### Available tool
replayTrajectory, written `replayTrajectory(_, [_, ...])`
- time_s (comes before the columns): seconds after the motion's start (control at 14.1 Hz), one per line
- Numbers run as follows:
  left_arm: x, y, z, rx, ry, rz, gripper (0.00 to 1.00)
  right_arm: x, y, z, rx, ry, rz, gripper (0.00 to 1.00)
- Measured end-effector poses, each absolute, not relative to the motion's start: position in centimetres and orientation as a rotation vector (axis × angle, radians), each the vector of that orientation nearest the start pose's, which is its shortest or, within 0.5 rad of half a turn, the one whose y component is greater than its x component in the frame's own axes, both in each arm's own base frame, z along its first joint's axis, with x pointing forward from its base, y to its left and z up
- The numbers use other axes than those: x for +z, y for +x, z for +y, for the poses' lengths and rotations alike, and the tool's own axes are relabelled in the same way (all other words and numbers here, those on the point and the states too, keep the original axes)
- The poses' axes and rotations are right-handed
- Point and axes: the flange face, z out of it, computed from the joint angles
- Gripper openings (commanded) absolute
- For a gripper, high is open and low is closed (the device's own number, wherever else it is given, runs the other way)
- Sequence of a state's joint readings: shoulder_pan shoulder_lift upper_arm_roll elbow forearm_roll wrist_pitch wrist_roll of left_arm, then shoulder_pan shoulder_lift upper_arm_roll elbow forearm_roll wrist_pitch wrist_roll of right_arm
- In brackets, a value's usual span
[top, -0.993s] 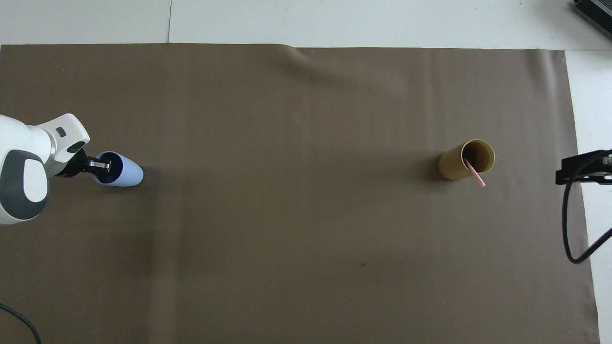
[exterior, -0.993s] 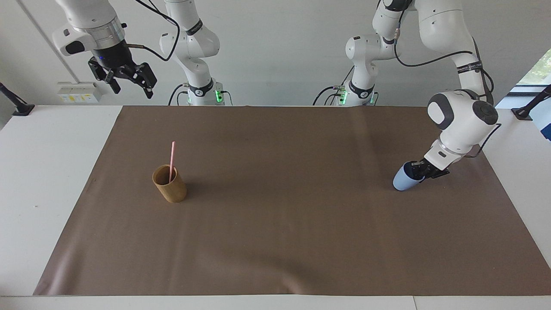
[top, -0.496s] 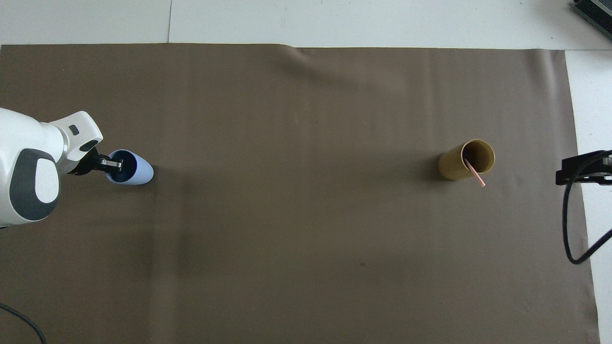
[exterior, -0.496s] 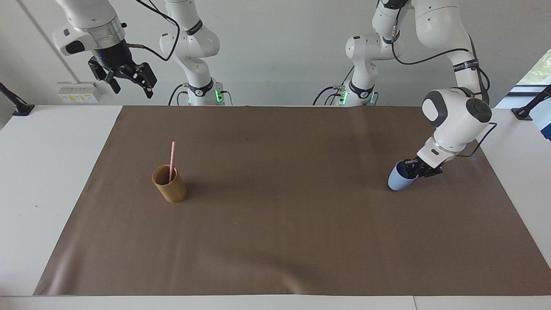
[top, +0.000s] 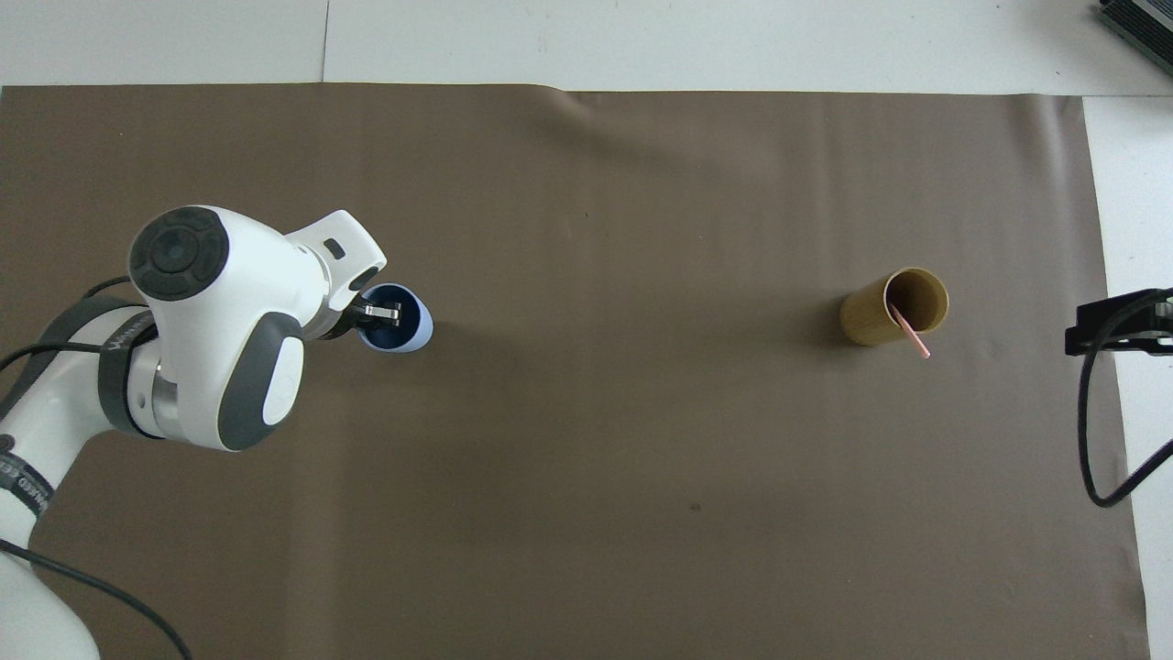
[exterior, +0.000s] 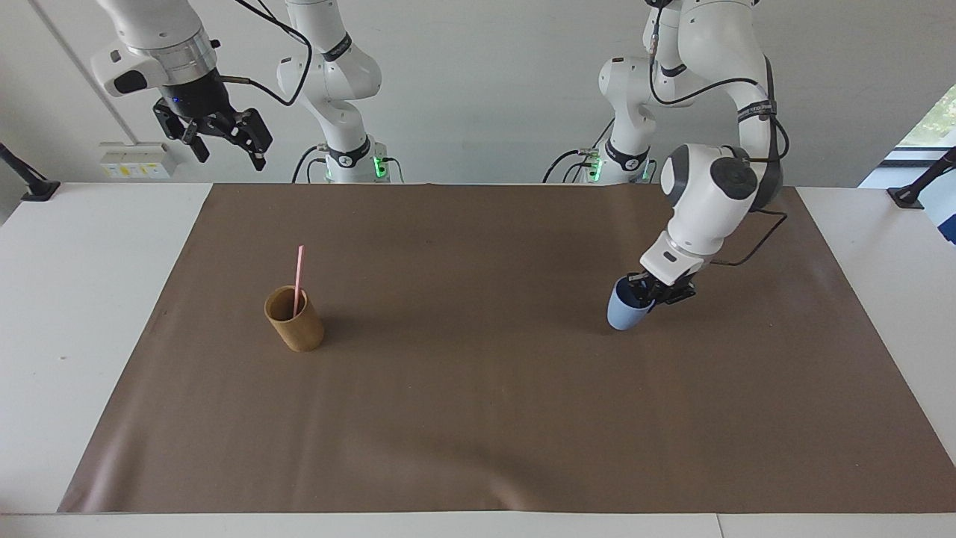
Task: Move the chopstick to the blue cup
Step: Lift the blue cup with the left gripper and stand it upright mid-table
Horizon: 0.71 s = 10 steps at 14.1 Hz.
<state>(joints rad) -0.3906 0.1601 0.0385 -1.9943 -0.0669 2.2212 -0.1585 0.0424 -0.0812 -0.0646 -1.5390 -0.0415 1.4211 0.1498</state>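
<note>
Left tool (exterior: 648, 293) pinching blue cup (exterior: 624, 311) rim, has carried it toward desk middle, closer to chopstick (exterior: 299, 280) in tan cup (exterior: 294, 319). Right tool (exterior: 224, 142) spread, waiting high.

chopstick (exterior: 299, 278): standing in the tan cup (exterior: 296, 322), leaning toward twelve o'clock in the facing view
blue cup (exterior: 624, 310): held by the left tool at three o'clock of the tan cup, well apart, over the mat (exterior: 478, 418)
</note>
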Motion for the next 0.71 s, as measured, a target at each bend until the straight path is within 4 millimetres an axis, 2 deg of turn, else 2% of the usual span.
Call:
replayTrajectory(0.14, [39.0, 53.6, -26.7, -0.087, -3.203, 0.204, 0.00, 67.0, 51.3, -1.8, 0.055, -3.167, 0.281, 1.00])
replayTrajectory(0.35, [39.1, 51.3, -33.9, -0.095, -3.216, 0.186, 0.00, 67.0, 51.3, -1.8, 0.055, -3.167, 0.281, 1.00])
replayTrajectory(0.57, [38.5, 50.5, -38.5, -0.099, -3.225, 0.154, 0.00, 67.0, 51.3, -1.8, 0.055, -3.167, 0.281, 1.00])
replayTrajectory(0.71, [36.8, 49.6, -41.7, -0.075, -3.217, 0.134, 0.00, 67.0, 51.3, -1.8, 0.055, -3.167, 0.281, 1.00])
